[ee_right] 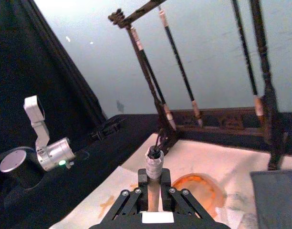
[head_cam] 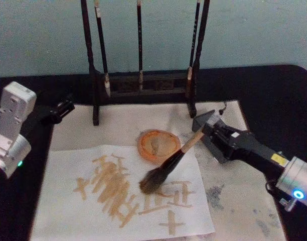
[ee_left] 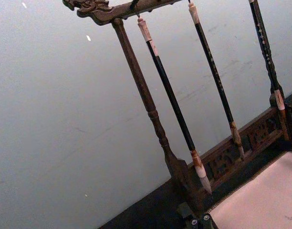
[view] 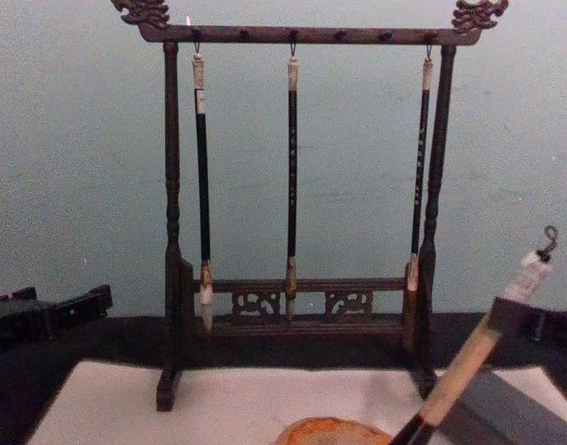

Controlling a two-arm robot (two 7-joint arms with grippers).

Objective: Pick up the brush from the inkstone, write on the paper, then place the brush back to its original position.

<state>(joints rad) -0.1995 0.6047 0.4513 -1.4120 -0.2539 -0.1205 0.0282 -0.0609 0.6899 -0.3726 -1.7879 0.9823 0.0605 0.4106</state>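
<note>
My right gripper (head_cam: 202, 131) is shut on the tan handle of the brush (head_cam: 174, 157), near its pale end cap (ee_right: 154, 160). The brush slants down to the left, and its bushy bristles (head_cam: 152, 181) rest on the paper (head_cam: 63, 170) just in front of the inkstone (head_cam: 157, 144). Brown strokes cover the paper's middle. The chest view has the handle (view: 459, 371) rising to the right gripper (view: 513, 320) above the inkstone (view: 330, 432). In the right wrist view the handle (ee_right: 153, 191) stands between the fingers (ee_right: 142, 180). My left gripper (head_cam: 63, 109) is parked at the far left.
A dark wooden rack (head_cam: 143, 83) with three slim hanging brushes (view: 291, 176) stands behind the paper. A grey block (head_cam: 213, 146) lies under the right gripper, on a stained off-white mat (head_cam: 244, 211). Black tabletop (head_cam: 274, 95) surrounds the mat.
</note>
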